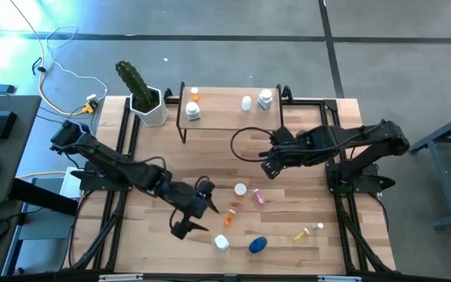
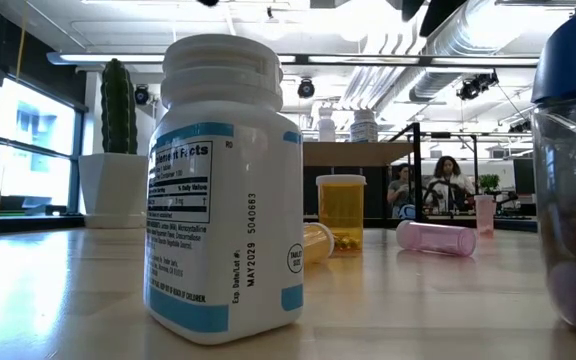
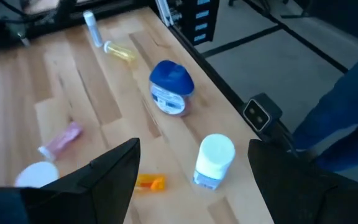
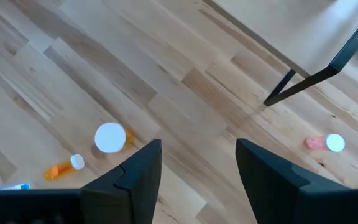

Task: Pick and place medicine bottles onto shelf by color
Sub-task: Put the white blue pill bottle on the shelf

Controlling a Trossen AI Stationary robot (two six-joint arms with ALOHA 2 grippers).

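Left gripper (image 1: 195, 217) hovers with fingers (image 3: 114, 168) spread and empty above the bench (image 1: 303, 122) near its front edge, over a white bottle (image 3: 214, 160), an orange bottle (image 3: 149, 182) and the blue jar (image 3: 171, 86). Right gripper (image 1: 266, 160) hangs mid-bench just in front of the shelf (image 1: 225, 116), its fingers (image 4: 135, 171) parted around nothing. Four bottles stand on the shelf; a pink bottle (image 1: 258, 196) and a yellowish one (image 1: 301, 233) lie loose on the bench

Evenly bright under overhead ceiling strips; window glare at the low view's left; soft blur across the left wrist view; faint shadows on the pale wooden tabletop (image 1: 210, 157).
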